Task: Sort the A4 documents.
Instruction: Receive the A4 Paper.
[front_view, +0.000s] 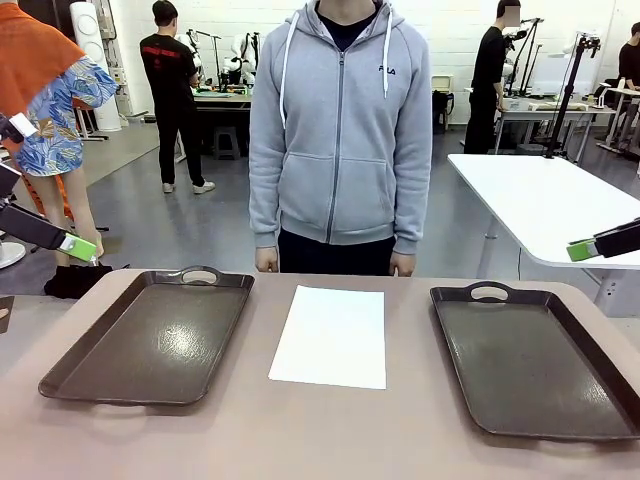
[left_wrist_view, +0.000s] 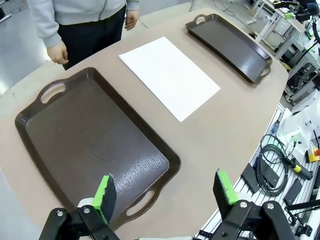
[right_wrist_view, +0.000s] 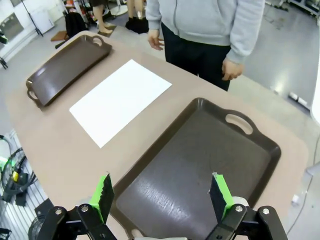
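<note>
In the middle of the table (front_view: 330, 430), flat on the tan top, there's a white A4 document (front_view: 330, 335), long side running away from the robot. Could be one sheet or a thin stack, can't tell from here. Going from the paper: left tray (front_view: 150, 340) sits at 9 o'clock, right tray (front_view: 535, 360) at 3 o'clock. Both are dark brown with handle cutouts, nothing in them, and there's a strip of bare table between each one and the paper, so nothing's touching. At 12 o'clock a person (front_view: 340, 130) in a grey zip hoodie stands against the far edge, one hand (front_view: 266, 260) and the other hand (front_view: 402, 264) hanging down just by the table rim. The left gripper (left_wrist_view: 165, 189) is up in the air with its green-padded fingers spread wide, nothing between them, and the left tray's near handle end is below it in the wrist view. The right gripper (right_wrist_view: 161, 192) is the same deal: fingers wide apart, holding nothing, right tray underneath, with the paper off toward 10 o'clock in that view.
</note>
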